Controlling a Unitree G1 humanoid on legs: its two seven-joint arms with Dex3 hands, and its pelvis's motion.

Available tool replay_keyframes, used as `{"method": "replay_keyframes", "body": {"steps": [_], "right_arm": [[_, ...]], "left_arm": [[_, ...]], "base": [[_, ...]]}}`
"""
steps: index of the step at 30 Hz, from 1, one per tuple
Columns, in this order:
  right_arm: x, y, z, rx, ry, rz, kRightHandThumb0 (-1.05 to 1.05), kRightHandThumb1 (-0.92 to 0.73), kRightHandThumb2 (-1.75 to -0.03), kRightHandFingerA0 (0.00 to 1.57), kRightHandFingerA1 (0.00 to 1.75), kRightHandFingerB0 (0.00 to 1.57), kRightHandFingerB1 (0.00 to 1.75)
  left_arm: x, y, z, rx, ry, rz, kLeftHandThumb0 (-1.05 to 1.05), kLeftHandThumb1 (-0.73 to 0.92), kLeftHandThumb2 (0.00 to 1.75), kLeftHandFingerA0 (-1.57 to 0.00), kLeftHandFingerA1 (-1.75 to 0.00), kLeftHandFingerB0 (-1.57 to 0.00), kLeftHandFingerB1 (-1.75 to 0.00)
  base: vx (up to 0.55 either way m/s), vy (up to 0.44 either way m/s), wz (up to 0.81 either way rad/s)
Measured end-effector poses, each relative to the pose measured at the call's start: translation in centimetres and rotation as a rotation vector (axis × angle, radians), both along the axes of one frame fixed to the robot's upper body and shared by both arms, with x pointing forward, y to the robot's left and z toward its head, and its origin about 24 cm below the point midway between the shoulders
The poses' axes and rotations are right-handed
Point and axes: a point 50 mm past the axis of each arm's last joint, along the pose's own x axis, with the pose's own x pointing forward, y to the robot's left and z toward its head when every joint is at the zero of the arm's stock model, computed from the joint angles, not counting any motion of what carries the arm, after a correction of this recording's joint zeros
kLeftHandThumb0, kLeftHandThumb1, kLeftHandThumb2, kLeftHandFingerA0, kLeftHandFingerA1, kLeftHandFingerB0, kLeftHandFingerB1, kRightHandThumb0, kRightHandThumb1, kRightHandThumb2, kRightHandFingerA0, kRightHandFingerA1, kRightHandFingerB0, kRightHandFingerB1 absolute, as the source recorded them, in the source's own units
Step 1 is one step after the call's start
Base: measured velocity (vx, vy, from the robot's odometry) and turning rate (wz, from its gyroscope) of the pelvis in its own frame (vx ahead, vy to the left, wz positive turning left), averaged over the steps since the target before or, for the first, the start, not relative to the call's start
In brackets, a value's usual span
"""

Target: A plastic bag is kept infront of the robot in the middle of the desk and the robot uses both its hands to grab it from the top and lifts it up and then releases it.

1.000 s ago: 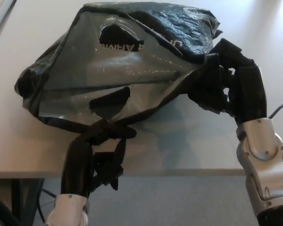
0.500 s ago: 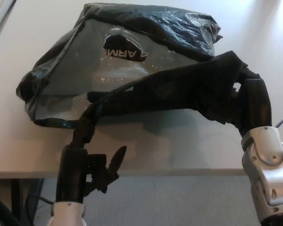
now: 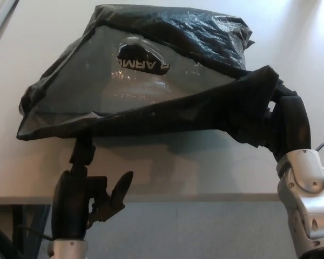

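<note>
I had the left hand [image 3: 83, 186] propping and right hand [image 3: 283, 121] pinching the plastic bag's [image 3: 151, 81] near edge, stretched taut between them for lifting off the surface [image 3: 205, 167].

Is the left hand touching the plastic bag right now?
Touching. Head view shows the left hand with a finger reaching up into the plastic bag's lower edge, propping it.

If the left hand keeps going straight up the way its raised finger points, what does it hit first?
The left hand already meets the bag's near edge with its raised finger; nothing else shows in that line.
</note>
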Motion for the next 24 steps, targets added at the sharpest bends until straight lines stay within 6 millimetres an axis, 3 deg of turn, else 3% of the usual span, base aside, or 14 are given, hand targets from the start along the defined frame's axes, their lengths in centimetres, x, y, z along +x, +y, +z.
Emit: {"method": "replay_keyframes", "body": {"steps": [10, 11, 12, 13, 20, 24], "right_arm": [[0.0, -0.1, -0.3, 0.012, 0.015, 0.003, -0.33, -0.67, -0.58, 0.92, 1.75, 0.63, 1.75], [0.0, -0.1, -0.3, 0.013, 0.016, 0.003, -0.32, -0.67, -0.58, 0.91, 1.75, 0.62, 1.75], [0.0, -0.1, -0.3, 0.014, 0.017, 0.004, -0.32, -0.67, -0.58, 0.91, 1.75, 0.62, 1.75], [0.0, -0.1, -0.3, 0.015, 0.018, 0.004, -0.34, -0.67, -0.58, 0.9, 1.75, 0.62, 1.75], [0.0, 0.0, -0.4, 0.021, 0.023, 0.011, -0.33, -0.67, -0.58, 0.9, 1.75, 0.62, 1.75], [0.0, 0.1, -0.5, 0.027, 0.029, 0.015, -0.33, -0.67, -0.58, 0.9, 1.75, 0.62, 1.75]], "left_arm": [[0.9, 1.6, 1.3, 0.174, -0.172, 0.047, -0.13, 0.62, 0.61, -0.66, -1.75, -0.02, -0.15], [0.9, 1.7, 1.5, 0.188, -0.187, 0.051, -0.21, 0.56, 0.72, -0.91, -1.52, -0.04, -0.04], [1.0, 1.9, 1.6, 0.207, -0.204, 0.055, -0.21, 0.56, 0.72, -0.91, -1.52, -0.04, -0.04], [1.0, 2.0, 1.7, 0.219, -0.214, 0.057, -0.15, 0.62, 0.61, -0.68, -1.75, -0.03, -0.15], [1.0, 2.6, 2.4, 0.321, -0.317, 0.073, -0.15, 0.63, 0.6, -0.69, -1.75, -0.08, -0.1], [0.8, 2.6, 2.5, 0.374, -0.369, 0.063, -0.15, 0.65, 0.61, -0.66, -1.75, 0.0, -0.12]], "base": [[0.0, 0.0, 0.0], [0.0, 0.0, 0.0], [0.0, 0.0, 0.0], [0.0, 0.0, 0.0], [0.0, 0.0, 0.0], [0.0, 0.0, 0.0]]}}
